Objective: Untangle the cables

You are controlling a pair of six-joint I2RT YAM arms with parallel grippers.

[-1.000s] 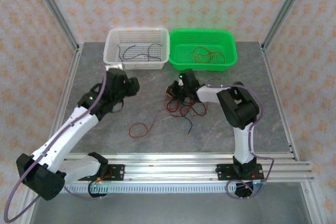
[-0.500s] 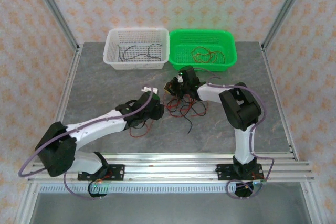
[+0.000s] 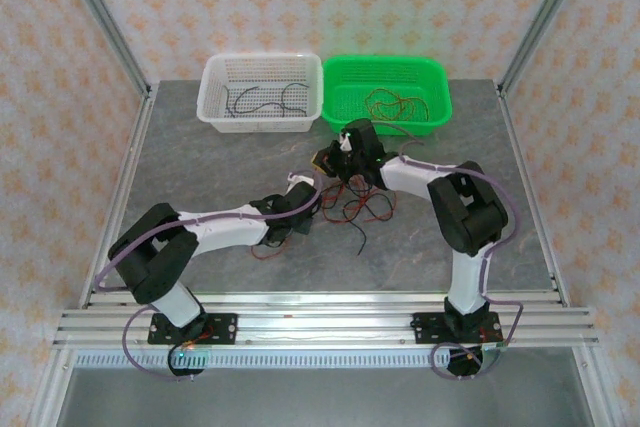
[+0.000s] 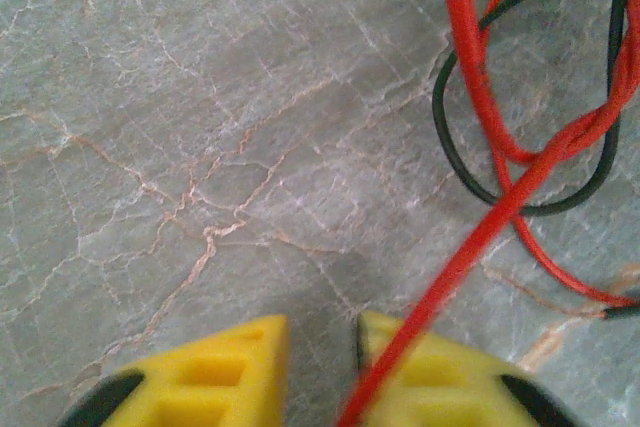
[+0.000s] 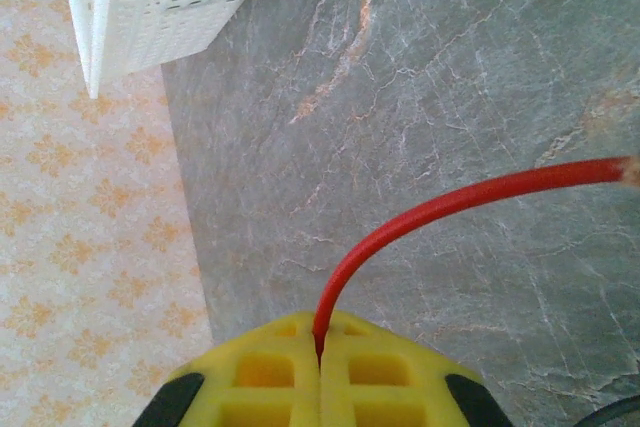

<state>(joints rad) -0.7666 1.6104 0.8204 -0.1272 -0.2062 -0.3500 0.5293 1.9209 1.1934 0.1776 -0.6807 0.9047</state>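
Left wrist: the off-centre red cable (image 4: 503, 210) may be missed by the barely open left gripper (image 4: 322, 337); the right gripper (image 5: 320, 345) is clamped on another cable (image 5: 400, 222).

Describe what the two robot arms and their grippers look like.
Both the left arm and right arm have white links, black joints and a purple-grey cable along them. The left gripper and right gripper have yellow wedge-shaped fingers with recessed pockets and black bases.
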